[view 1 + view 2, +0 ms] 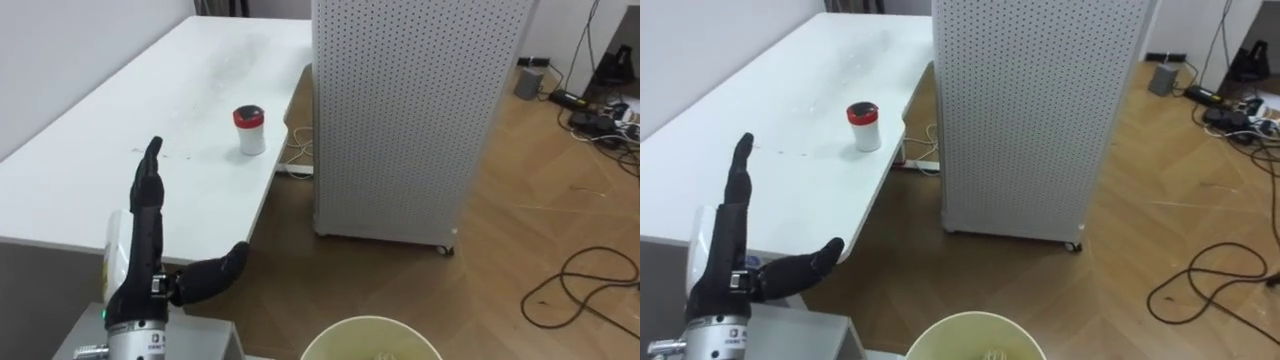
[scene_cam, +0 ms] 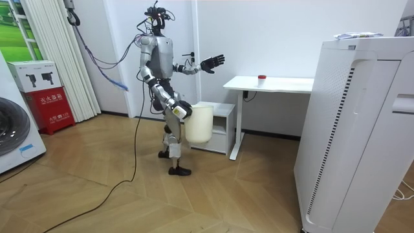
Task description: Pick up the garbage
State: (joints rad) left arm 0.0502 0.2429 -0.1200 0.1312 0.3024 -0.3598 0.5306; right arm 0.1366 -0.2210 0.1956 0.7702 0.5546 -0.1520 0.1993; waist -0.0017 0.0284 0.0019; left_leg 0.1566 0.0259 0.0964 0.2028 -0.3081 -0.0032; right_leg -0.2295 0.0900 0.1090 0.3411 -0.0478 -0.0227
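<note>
A small white cup with a red lid (image 1: 249, 130) stands upright on the white table (image 1: 120, 150), near its right edge. My left hand (image 1: 145, 240) is raised over the table's near end with fingers straight and thumb spread, well short of the cup and holding nothing. In the room view I stand at the desk's end, the left hand (image 2: 213, 63) lifted towards it. My right hand (image 2: 183, 111) grips a cream bin (image 2: 199, 123) at hip height. The bin's rim (image 1: 370, 320) shows below me.
A tall white perforated cabinet on castors (image 1: 410, 110) stands right of the table, close to its edge. Dark cables (image 1: 585, 280) lie on the wooden floor at the right. A low white cupboard (image 2: 223, 126) sits beside the desk.
</note>
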